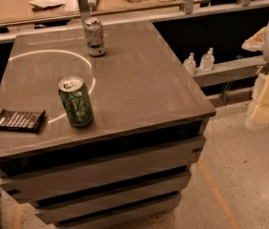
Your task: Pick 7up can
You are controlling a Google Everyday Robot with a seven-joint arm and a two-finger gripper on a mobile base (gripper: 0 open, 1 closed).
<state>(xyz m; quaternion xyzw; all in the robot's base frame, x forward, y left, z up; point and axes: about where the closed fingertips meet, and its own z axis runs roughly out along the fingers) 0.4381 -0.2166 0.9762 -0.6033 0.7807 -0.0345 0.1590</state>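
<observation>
Camera view shows the 7up can [94, 36] upright near the far edge of the tabletop [144, 85], upper centre-left; the gripper [268, 97] sits at the frame's right edge, well apart, its state impossible to tell.

1. A grey flat-topped table [144, 80] with slatted sides fills the middle.
2. A dark green soda can [76, 101] stands upright on its near left part.
3. A flat black packet with pale lettering [19, 119] lies left of that can, near the edge.
4. Two small clear pump bottles [199, 61] stand on a ledge to the right.
5. The gripper [268, 97] hangs at the right edge, off the table.
</observation>
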